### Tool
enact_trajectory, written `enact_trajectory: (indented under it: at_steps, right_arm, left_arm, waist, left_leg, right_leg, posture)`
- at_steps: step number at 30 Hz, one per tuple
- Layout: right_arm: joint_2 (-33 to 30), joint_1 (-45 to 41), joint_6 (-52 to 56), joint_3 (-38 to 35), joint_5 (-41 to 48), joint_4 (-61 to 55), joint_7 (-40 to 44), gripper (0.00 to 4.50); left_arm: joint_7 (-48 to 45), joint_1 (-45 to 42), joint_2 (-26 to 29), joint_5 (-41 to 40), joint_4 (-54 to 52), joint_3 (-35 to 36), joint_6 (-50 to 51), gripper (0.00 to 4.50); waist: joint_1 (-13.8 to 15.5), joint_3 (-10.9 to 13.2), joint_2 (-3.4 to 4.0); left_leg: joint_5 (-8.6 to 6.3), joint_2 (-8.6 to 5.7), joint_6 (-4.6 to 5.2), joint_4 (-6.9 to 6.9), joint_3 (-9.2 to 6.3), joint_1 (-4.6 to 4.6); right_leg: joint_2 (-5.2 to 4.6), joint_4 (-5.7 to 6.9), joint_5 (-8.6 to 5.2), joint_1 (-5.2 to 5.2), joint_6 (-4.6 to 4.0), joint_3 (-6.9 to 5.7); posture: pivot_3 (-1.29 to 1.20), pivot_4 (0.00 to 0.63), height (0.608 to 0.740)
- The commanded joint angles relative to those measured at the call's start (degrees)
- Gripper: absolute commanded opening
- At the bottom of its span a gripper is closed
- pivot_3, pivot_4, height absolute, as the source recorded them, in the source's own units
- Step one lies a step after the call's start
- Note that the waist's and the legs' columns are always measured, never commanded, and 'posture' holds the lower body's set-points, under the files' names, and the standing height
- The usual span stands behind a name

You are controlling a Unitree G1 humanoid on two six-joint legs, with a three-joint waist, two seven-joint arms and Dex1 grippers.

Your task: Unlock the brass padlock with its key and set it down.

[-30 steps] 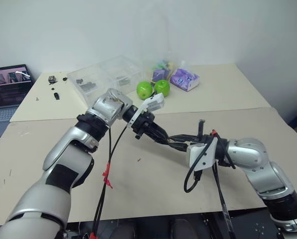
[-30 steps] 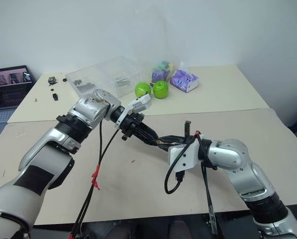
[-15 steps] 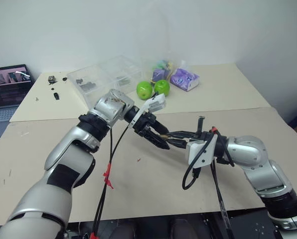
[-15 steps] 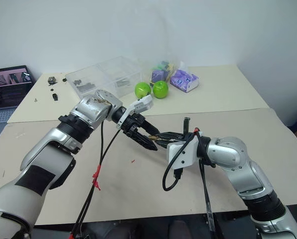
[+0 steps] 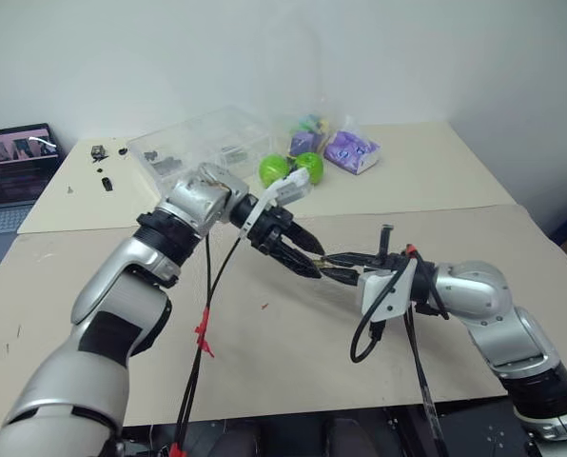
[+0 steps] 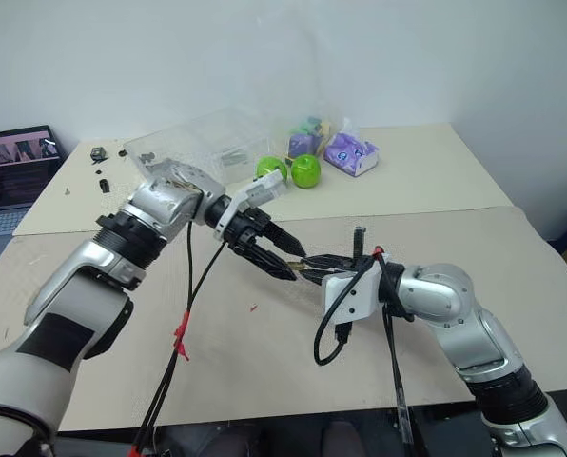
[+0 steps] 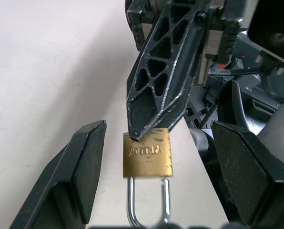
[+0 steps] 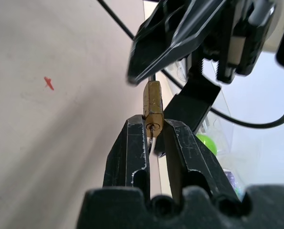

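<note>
Holding the brass padlock [image 8: 153,106] aloft over the table's [image 5: 293,333] middle, pinched by its keyhole end in the closed right gripper [image 8: 153,128], the left gripper [image 7: 158,176] gaping around its shackle, apparently not yet unlocked or set down.

The left arm is stretched forward and across toward the right, its wrist bent so that the left gripper [image 5: 305,259] is pointed slightly downward and to the right. Its two black fingers [image 7: 87,164] are spread wide apart, and nothing is touched by them. The right arm is bent at the elbow and brought in from the right, with the right gripper [image 5: 333,268] aimed toward the left one, tip to tip. Its fingers [image 8: 132,151] are closed together and the brass padlock [image 7: 147,155] is pinched between their tips.
</note>
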Motion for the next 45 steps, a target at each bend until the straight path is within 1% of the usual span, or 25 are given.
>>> enact_trajectory:
  at_steps: [1,3,6,9,11,14,16,24,28,32,33,34,35,37,38,39,40,41,43,45]
  right_arm:
    - [-1.02,-0.45,-1.5,-3.04,1.35,0.0,-0.75,0.12]
    - [-1.14,-0.56,-1.37,-3.42,1.47,0.56,-0.95,0.12]
    - [-1.28,-0.6,-1.31,-3.97,1.76,1.12,-0.91,0.12]
    - [-1.39,-0.63,-1.19,-4.32,2.08,1.24,-0.94,0.12]
    - [-1.31,-0.63,-0.85,-4.32,2.35,0.89,-0.92,0.12]
    - [-1.07,-0.59,-0.3,-4.15,2.58,0.32,-0.83,0.12]
    - [-0.8,-0.89,0.13,-3.93,2.63,0.14,-0.83,0.12]
    - [-1.04,-2.04,1.22,-4.36,3.52,-0.39,-0.28,0.12]
    - [-1.32,-2.37,1.21,-4.45,3.62,0.03,-0.39,0.12]
    - [-1.63,-2.37,0.86,-4.7,3.67,0.53,-0.4,0.12]
    - [-1.69,-2.38,0.8,-4.68,3.62,0.59,-0.4,0.12]
    - [-1.74,-2.39,0.77,-4.65,3.61,0.63,-0.4,0.12]
    - [-1.78,-2.42,0.75,-4.61,3.6,0.66,-0.41,0.12]
    - [-1.8,-2.47,0.65,-4.55,3.63,0.77,-0.43,0.12]
    - [-1.76,-2.53,0.64,-4.49,3.61,0.82,-0.46,0.12]
    - [-1.72,-2.58,0.66,-4.44,3.59,0.85,-0.48,0.12]
    - [-1.69,-2.61,0.68,-4.4,3.58,0.86,-0.5,0.12]
    - [-1.61,-2.64,0.75,-4.36,3.56,0.82,-0.56,0.12]
    - [-1.47,-2.67,0.91,-4.3,3.53,0.7,-0.66,0.12]
    - [-1.46,-2.47,0.98,-4.35,3.55,0.49,-0.72,0.12]
  left_arm:
    - [-0.04,-3.05,1.29,2.43,1.61,2.66,-4.82,3.72]
    - [1.1,-4.09,0.77,5.03,3.61,5.11,-7.6,3.72]
    - [4.22,-6.5,-0.75,5.77,7.1,9.79,-7.57,3.72]
    - [6.46,-6.85,-1.15,7.74,9.59,13.35,-11.45,3.72]
    - [6.77,-5.54,-1.19,8.63,9.23,15.09,-13.88,3.72]
    - [9.86,-2.77,-2.14,10.59,7.62,16.63,-17.48,3.72]
    - [8.79,0.67,-1.9,11.84,3.54,15.99,-20.39,3.72]
    - [9.82,7.51,-3.05,11.71,-5.22,17.21,-16.71,3.72]
    - [10.72,8.24,-3.01,12.0,-6.74,17.89,-14.87,3.72]
    - [11.33,6.86,-2.78,12.09,-5.23,18.89,-12.76,3.72]
    - [11.54,6.34,-2.72,12.18,-4.5,19.29,-12.44,3.2]
    - [11.54,6.02,-2.63,12.33,-3.98,19.52,-12.56,3.16]
    - [11.45,5.85,-2.48,12.55,-3.59,19.61,-12.91,2.94]
    - [12.13,5.7,-2.45,13.16,-2.78,19.71,-13.35,2.18]
    - [12.23,5.64,-2.52,13.27,-2.49,19.82,-13.31,1.88]
    - [12.29,5.6,-2.63,13.29,-2.31,19.94,-13.22,1.44]
    - [12.24,5.58,-2.71,13.29,-2.22,20.03,-13.18,1.17]
    - [12.11,5.78,-2.85,13.06,-2.61,20.06,-12.71,0.69]
    - [12.11,6.36,-3.1,12.82,-3.62,19.9,-11.96,0.02]
    - [12.3,7.55,-3.23,13.02,-5.3,19.33,-11.52,0.02]
  waist:
    - [0.07,0.0,0.0]
    - [0.18,0.0,0.0]
    - [0.25,0.04,-0.07]
    - [0.25,0.04,-0.08]
    - [0.19,0.04,-0.07]
    - [0.1,0.04,-0.06]
    - [0.12,0.04,-0.06]
    - [0.37,0.04,-0.07]
    - [0.33,0.04,-0.07]
    - [0.27,0.04,-0.07]
    - [0.29,0.04,-0.07]
    - [0.3,0.04,-0.07]
    - [0.31,0.04,-0.07]
    - [0.28,0.04,-0.07]
    - [0.28,0.04,-0.07]
    - [0.28,0.04,-0.07]
    - [0.29,0.04,-0.07]
    - [0.31,0.04,-0.07]
    - [0.32,0.04,-0.07]
    - [0.31,0.04,-0.07]
  left_leg:
    - [0.0,0.0,0.0,0.0,0.0,0.0]
    - [0.0,0.0,0.0,0.01,0.0,0.0]
    - [0.0,-0.02,0.0,0.01,0.01,0.0]
    - [0.0,-0.03,0.0,0.01,0.01,-0.01]
    - [0.0,-0.01,0.0,0.0,0.01,0.0]
    - [0.0,0.0,-0.01,-0.01,0.05,0.0]
    - [-0.01,0.01,0.0,-0.01,0.05,0.01]
    - [-0.01,0.01,0.01,0.02,0.09,0.01]
    - [-0.02,0.03,0.02,0.01,0.11,0.03]
    - [-0.02,0.03,0.02,0.0,0.11,0.04]
    - [-0.02,0.03,0.02,0.0,0.11,0.04]
    - [-0.02,0.03,0.02,0.01,0.11,0.04]
    - [-0.02,0.02,0.02,0.01,0.11,0.04]
    - [-0.02,0.02,0.02,0.01,0.11,0.04]
    - [-0.02,0.02,0.02,0.01,0.12,0.04]
    - [-0.02,0.02,0.02,0.0,0.12,0.04]
    - [-0.02,0.02,0.02,0.0,0.12,0.04]
    - [-0.02,0.02,0.01,0.0,0.12,0.04]
    - [-0.01,0.02,0.01,0.0,0.11,0.03]
    - [-0.02,0.01,0.01,0.0,0.12,0.03]
  right_leg:
    - [0.0,0.0,0.0,0.0,0.0,0.0]
    - [0.0,-0.01,0.0,0.01,0.0,0.0]
    - [-0.02,-0.05,0.0,0.02,0.0,0.0]
    - [-0.02,-0.05,0.0,0.02,0.0,-0.01]
    - [-0.03,-0.07,0.0,0.02,0.0,0.0]
    - [-0.03,-0.06,0.0,0.0,0.0,0.08]
    - [-0.03,-0.05,0.0,0.0,0.0,0.1]
    - [-0.04,0.0,0.04,0.0,-0.03,0.16]
    - [-0.02,0.0,0.04,0.0,-0.03,0.2]
    - [-0.02,0.01,0.04,-0.01,-0.03,0.2]
    - [-0.02,0.01,0.04,-0.01,-0.03,0.2]
    - [-0.02,0.01,0.04,-0.01,-0.03,0.19]
    - [-0.02,0.01,0.04,-0.01,-0.03,0.19]
    - [-0.02,0.01,0.04,-0.01,-0.03,0.19]
    - [-0.03,0.0,0.04,-0.01,-0.03,0.2]
    - [-0.02,0.0,0.04,-0.01,-0.03,0.2]
    - [-0.02,0.0,0.04,-0.01,-0.03,0.2]
    - [-0.02,-0.01,0.04,-0.01,-0.03,0.19]
    - [-0.03,-0.01,0.04,-0.01,-0.03,0.2]
    - [-0.04,-0.02,0.04,-0.01,-0.03,0.2]
  posture:
    - [0.0,0.15,0.74]
    - [0.0,0.15,0.74]
    - [0.0,0.15,0.74]
    - [0.0,0.15,0.74]
    - [0.0,0.15,0.74]
    - [0.0,0.15,0.74]
    - [0.0,0.15,0.74]
    - [0.0,0.15,0.74]
    - [0.0,0.15,0.74]
    - [0.0,0.15,0.74]
    - [0.0,0.15,0.74]
    - [0.0,0.15,0.74]
    - [0.0,0.15,0.74]
    - [0.0,0.15,0.74]
    - [0.0,0.15,0.74]
    - [0.0,0.15,0.74]
    - [0.0,0.15,0.74]
    - [0.0,0.15,0.74]
    - [0.0,0.15,0.74]
    - [0.0,0.15,0.74]
